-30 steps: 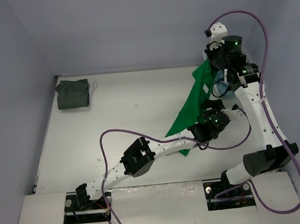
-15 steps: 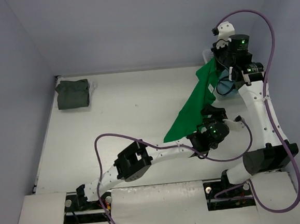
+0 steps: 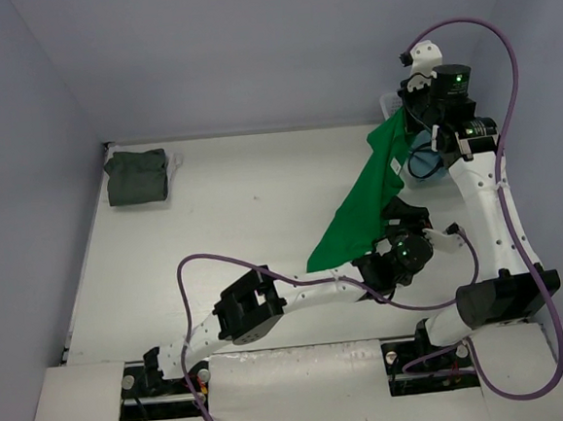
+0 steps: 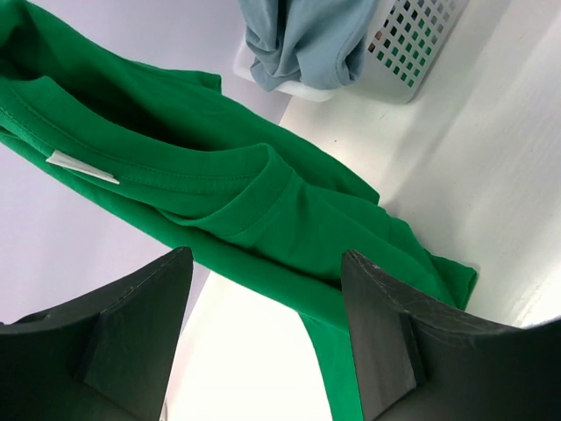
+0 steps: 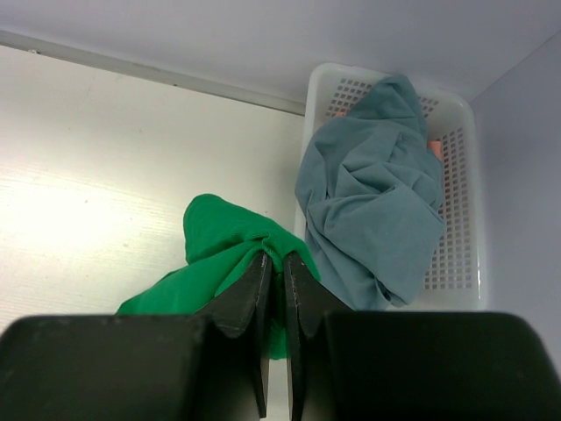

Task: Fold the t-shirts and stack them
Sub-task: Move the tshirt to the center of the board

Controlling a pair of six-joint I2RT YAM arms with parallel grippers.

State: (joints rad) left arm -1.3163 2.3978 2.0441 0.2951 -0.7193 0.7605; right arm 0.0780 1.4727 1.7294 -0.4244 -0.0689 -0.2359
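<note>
Green t-shirt hangs over the tabletop, pinched by my right fingers, left fingers wide beside it; 1 olive shirt lies folded, the blue shirt sits unfolded in the basket.

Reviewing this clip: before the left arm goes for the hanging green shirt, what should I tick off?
1. Right gripper shut on green t-shirt, holding it up: ok.
2. Left gripper open: ok.
3. Cloth already between the left fingers: cannot tell; it hangs just ahead of them.
4. Blue t-shirt lying in basket: ok.
5. Olive-grey t-shirt folded at the far left corner of the table: ok.
</note>
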